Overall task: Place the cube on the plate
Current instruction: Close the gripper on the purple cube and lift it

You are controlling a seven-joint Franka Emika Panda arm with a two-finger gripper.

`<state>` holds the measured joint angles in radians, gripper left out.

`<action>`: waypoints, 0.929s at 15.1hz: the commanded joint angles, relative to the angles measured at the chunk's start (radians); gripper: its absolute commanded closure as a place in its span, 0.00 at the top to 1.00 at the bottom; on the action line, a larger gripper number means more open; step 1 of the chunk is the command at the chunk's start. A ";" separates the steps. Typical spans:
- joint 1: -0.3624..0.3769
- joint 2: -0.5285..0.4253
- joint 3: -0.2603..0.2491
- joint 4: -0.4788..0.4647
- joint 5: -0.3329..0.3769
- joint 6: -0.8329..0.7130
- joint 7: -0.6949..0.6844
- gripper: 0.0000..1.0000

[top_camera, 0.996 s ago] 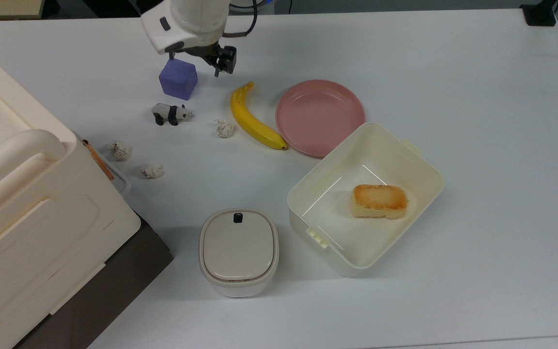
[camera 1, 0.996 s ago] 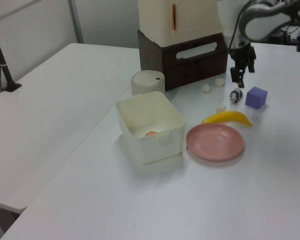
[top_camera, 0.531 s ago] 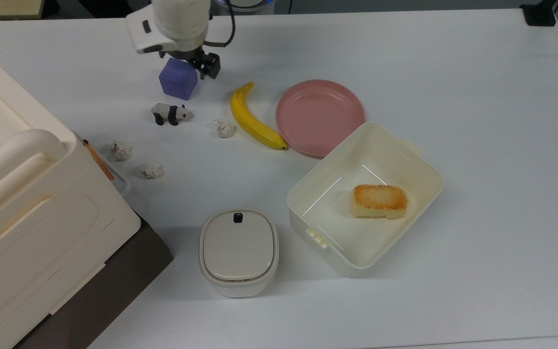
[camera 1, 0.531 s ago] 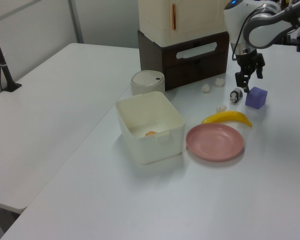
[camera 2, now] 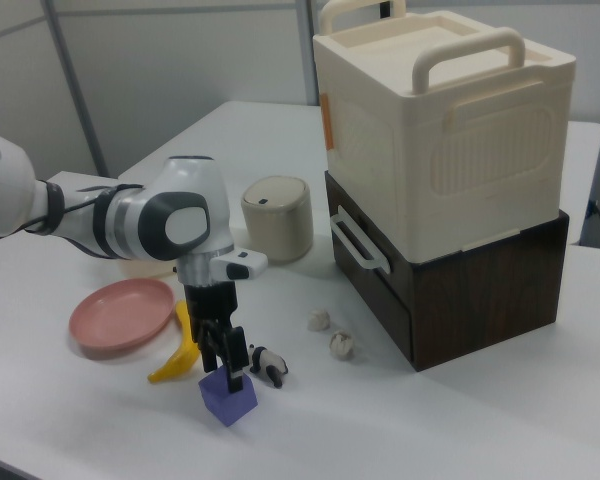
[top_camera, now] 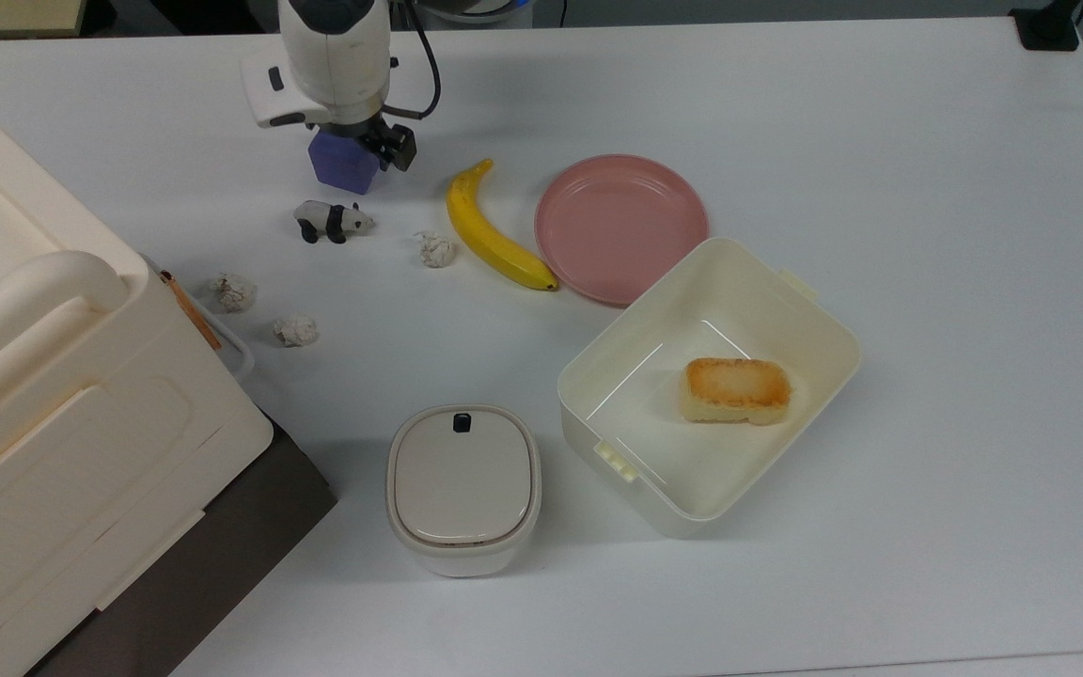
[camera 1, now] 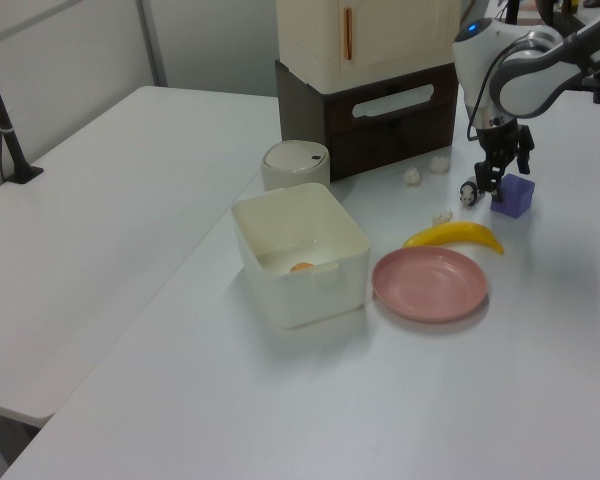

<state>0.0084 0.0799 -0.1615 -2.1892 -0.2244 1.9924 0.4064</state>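
The pincer (camera 2: 225, 372) hangs spread open astride the purple cube (top_camera: 342, 166), which sits on the white surface (top_camera: 880, 141) near a toy panda (top_camera: 332, 220). If it closes off-centre, the cube may twist away, or clip the banana (top_camera: 493, 230) before reaching the pink plate (top_camera: 620, 226).

A: In the top view, what hides the cube (top_camera: 342, 165)?
B: The arm's wrist covers its far half, and a black gripper (top_camera: 353, 150) finger shows just right of it.
A: And the big cream case (top_camera: 53, 395)?
B: Cut off by the top view's left edge.
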 commanded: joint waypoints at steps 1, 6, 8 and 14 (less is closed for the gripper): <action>-0.013 0.007 -0.003 -0.018 0.010 0.042 0.017 1.00; -0.028 0.032 -0.003 -0.017 0.008 0.037 0.018 0.62; -0.025 0.020 -0.003 -0.012 0.010 0.031 0.022 0.48; 0.048 -0.046 0.005 0.049 0.020 0.008 0.129 0.36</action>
<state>-0.0069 0.0970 -0.1563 -2.1442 -0.2237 2.0124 0.4597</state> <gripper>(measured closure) 0.405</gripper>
